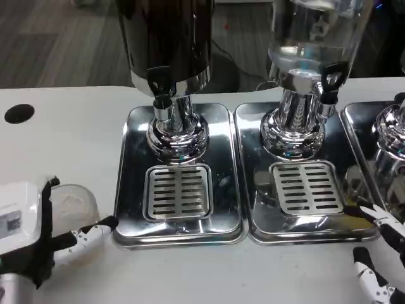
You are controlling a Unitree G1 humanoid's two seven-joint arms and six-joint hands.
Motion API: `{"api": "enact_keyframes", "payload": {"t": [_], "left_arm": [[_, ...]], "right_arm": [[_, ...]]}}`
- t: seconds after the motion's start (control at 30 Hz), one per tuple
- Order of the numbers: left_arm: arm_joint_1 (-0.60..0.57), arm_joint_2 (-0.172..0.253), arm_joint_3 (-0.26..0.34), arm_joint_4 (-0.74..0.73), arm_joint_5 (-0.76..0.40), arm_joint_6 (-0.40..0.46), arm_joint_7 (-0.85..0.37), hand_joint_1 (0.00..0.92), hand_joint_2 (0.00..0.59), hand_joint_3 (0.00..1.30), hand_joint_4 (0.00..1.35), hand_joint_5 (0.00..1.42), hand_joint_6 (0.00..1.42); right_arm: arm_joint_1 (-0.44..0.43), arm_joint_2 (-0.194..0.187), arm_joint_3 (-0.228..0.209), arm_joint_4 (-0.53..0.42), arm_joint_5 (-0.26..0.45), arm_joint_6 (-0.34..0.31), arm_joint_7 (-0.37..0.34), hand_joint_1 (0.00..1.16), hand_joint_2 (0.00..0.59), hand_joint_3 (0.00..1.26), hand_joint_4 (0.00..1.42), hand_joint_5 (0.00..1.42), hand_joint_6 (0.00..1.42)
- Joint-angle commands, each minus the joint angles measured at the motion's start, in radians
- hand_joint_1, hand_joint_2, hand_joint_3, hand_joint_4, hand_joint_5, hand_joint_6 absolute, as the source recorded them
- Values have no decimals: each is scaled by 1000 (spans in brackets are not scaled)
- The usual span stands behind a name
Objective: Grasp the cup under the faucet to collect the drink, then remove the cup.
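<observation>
A clear plastic cup (74,204) stands on the white table at the lower left, left of the drip trays. My left hand (28,234) wraps around it, the white back on its left side and the fingers (88,237) curling across its front. The dark dispenser's faucet (161,87) hangs over the left grate (178,191), with nothing beneath it. My right hand (378,259) sits at the lower right corner, fingers apart and holding nothing.
Two steel drip trays (133,225) lie side by side. The right one carries a clear dispenser with a black-handled faucet (331,79) over its grate (307,188). A third tray (364,136) shows at the right edge. A black hole (19,113) marks the table at the far left.
</observation>
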Motion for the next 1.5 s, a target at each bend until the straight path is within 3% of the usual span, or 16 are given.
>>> {"api": "enact_keyframes", "payload": {"t": [0.03, 0.53, 0.87, 1.27, 1.5], "left_arm": [[10, -4, -12, 9, 6, 4, 5, 236, 73, 354, 452, 680, 806], [14, -13, -41, 23, 24, 14, 69, 301, 106, 516, 632, 827, 895], [39, -14, -36, -9, 17, 12, 99, 307, 113, 545, 653, 851, 914], [76, -9, 16, -122, 4, -4, 100, 308, 114, 547, 660, 853, 917], [7, -16, 22, -134, 11, 0, 58, 308, 114, 547, 661, 860, 919]], "right_arm": [[1, -7, -6, 3, 10, -21, 8, 589, 496, 232, 109, 72, 7], [-5, -9, -5, 31, 9, -38, 15, 582, 486, 223, 109, 72, 7], [-4, -10, -2, 38, 5, -49, 17, 578, 483, 222, 109, 72, 24], [-11, -8, 2, 42, 7, -52, 23, 577, 483, 216, 109, 72, 25], [-10, -7, 9, 41, 7, -57, 27, 577, 483, 214, 109, 72, 25]]}}
